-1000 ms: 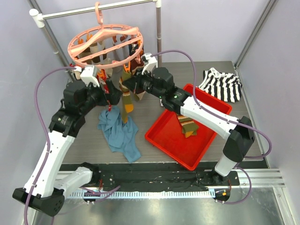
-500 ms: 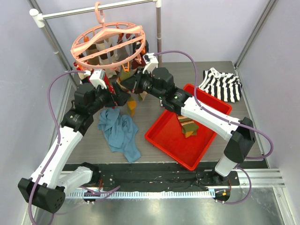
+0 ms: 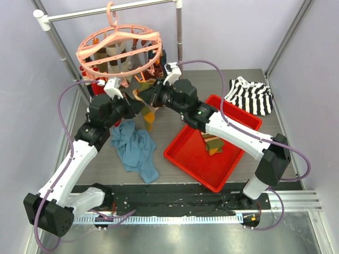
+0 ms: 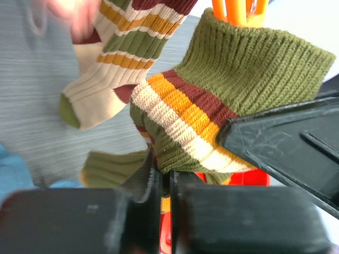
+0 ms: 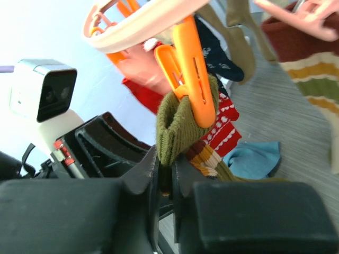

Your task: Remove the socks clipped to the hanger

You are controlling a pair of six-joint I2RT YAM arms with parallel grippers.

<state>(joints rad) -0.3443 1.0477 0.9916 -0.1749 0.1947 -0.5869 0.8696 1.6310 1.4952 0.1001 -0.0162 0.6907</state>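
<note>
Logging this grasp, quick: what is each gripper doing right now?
Left gripper: closed on the olive striped sock.
Right gripper: starting to open at the same sock's cuff, just below its orange clip.

From above, the tips of the left gripper and right gripper show at the striped sock. The right arm covers part of 1 sock in the red tray. In the left wrist view, the orange clip is cut off at the top, and the fingers hide the bottom of the green sock.
</note>
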